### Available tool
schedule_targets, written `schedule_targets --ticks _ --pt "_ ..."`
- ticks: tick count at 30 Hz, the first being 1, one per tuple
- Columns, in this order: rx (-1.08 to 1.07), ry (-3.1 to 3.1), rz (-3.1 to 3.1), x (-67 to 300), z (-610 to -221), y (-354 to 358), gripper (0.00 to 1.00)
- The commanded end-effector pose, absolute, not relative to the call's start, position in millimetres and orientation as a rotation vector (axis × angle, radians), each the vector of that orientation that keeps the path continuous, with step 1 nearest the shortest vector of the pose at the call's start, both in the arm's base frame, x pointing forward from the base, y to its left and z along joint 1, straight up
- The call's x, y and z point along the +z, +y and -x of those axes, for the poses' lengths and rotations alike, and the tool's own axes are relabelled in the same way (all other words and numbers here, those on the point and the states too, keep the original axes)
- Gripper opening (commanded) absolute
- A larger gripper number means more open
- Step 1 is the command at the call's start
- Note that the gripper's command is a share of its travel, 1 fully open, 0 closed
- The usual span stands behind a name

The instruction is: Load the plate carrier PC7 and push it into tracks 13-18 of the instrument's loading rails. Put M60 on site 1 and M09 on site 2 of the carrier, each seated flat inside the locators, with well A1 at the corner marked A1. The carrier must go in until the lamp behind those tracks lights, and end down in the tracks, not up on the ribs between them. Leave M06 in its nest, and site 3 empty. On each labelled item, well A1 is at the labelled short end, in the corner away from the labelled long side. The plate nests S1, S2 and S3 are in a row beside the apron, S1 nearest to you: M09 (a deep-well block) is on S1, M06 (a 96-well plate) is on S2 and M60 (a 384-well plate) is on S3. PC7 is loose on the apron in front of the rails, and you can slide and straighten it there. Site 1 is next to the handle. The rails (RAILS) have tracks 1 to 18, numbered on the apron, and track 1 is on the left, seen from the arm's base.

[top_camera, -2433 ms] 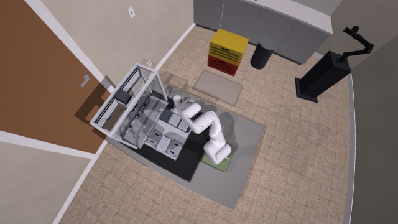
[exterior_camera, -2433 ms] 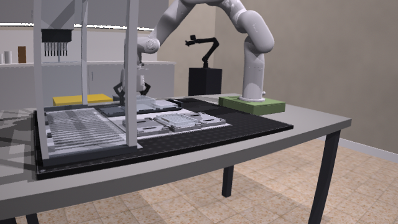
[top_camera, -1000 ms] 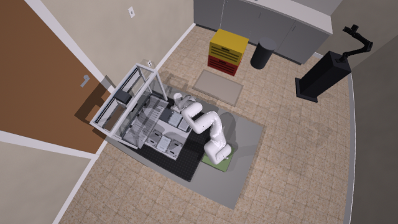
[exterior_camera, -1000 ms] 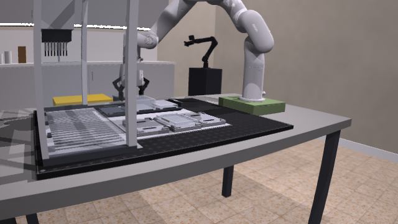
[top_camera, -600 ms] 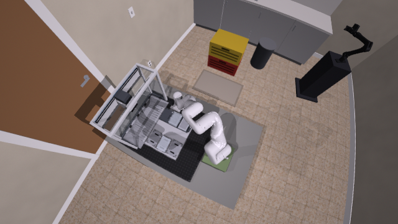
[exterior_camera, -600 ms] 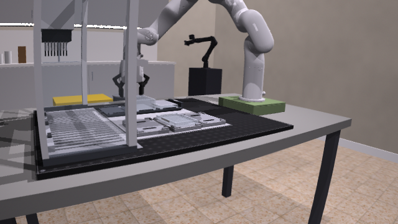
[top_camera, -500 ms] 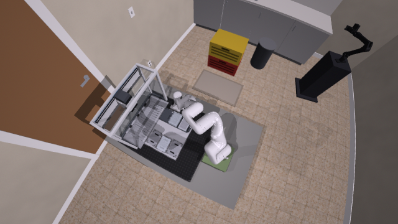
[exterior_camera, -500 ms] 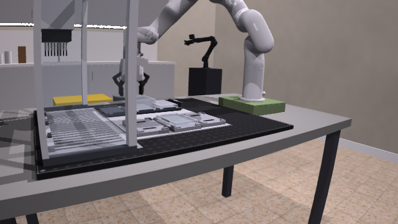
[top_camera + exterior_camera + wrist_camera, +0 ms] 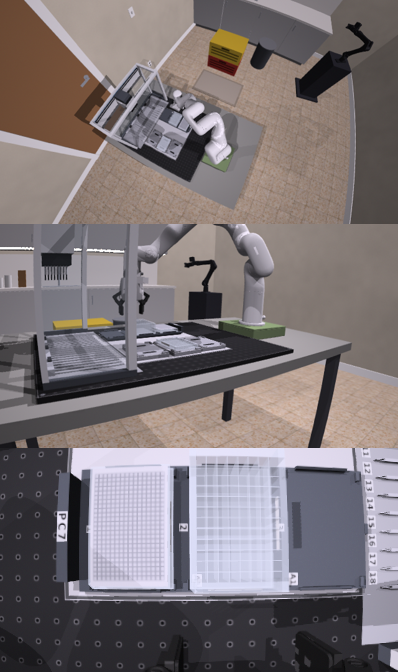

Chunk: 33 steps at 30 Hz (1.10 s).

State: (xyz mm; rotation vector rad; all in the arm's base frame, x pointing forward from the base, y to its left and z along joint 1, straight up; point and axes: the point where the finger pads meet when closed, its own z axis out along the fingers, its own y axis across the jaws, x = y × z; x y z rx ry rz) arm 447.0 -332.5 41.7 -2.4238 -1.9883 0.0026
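Nearest to the green base block (image 9: 225,166) (image 9: 267,332), the handle (image 9: 62,528) of PC7 (image 9: 166,114) (image 9: 113,335) (image 9: 327,528) points back toward the arm, and the carrier is lying on the apron, in front of the rails. On site 1 is M60 (image 9: 185,124) (image 9: 165,328) (image 9: 130,528); if one edge of it rests on a locator, the push could shake it loose, and I cannot tell from here that it is fully flat. Next comes M09 (image 9: 175,119) (image 9: 144,325) (image 9: 240,528) on site 2, which is tall, so a low-passing finger may knock it or tip it. The gripper (image 9: 176,106) (image 9: 131,312) (image 9: 240,652) is hanging above, beside this row, its fingers spread wide and with nothing between them. M06 (image 9: 163,144) (image 9: 178,343) sits in its middle nest, as it should. Site 3 is bare. Farther on, the front end of the carrier faces about tracks 13 to 18 of the rails (image 9: 155,106) (image 9: 84,351) (image 9: 385,618). Probably pushing is the remaining work; a small skew or side shift could make it climb on the ribs, and an off-centre push would turn it.
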Motion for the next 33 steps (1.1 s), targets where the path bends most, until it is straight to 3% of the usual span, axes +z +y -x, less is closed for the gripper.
schedule_targets --ticks 1,33 --pt "0.000 -1.992 2.428 50 -449 -334 1.00" --pt "0.000 -1.992 2.428 95 -449 -334 1.00"
